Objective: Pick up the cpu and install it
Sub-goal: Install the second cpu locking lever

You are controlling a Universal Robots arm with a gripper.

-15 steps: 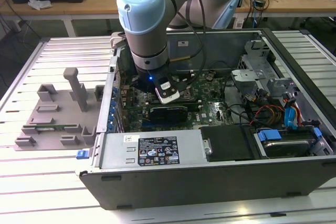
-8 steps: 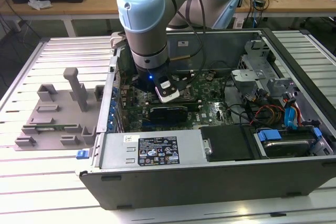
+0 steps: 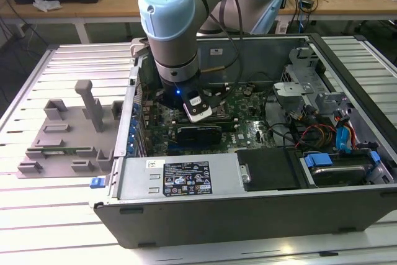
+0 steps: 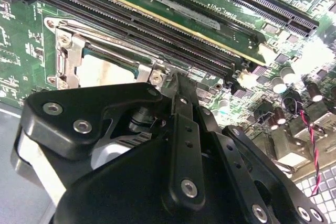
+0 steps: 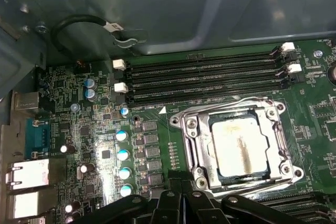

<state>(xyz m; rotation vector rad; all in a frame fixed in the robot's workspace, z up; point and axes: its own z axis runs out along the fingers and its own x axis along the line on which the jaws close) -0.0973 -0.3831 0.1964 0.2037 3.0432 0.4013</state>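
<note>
A: Exterior view, left to right?

B: Grey fixture plate (image 3: 62, 134) on the worktop (image 3: 37, 228), well apart from the socket frame. Then the open computer case (image 3: 248, 215), with the arm reaching down into it.

A: Where's the cpu?

B: In the first wrist view the cpu (image 5: 239, 148) lies flat inside the socket frame (image 5: 191, 145). There's pale smeared residue on its silver top. The memory slots (image 5: 205, 80) run just beside the frame.

A: How will it handle?

B: My guess is light, thin and stiff. The metal top looks slick, and the underside is probably fragile, so no dragging or tilting. I'd take it by two opposite edges, never the faces. The frame hems those edges in, so access looks tight.

A: And the claw?

B: In the second wrist view the claw (image 4: 178, 129) is close over the socket frame, its black links covering the frame's near side. It's pressed together. I see nothing held, and can't tell if it touches the cpu or the frame.
</note>
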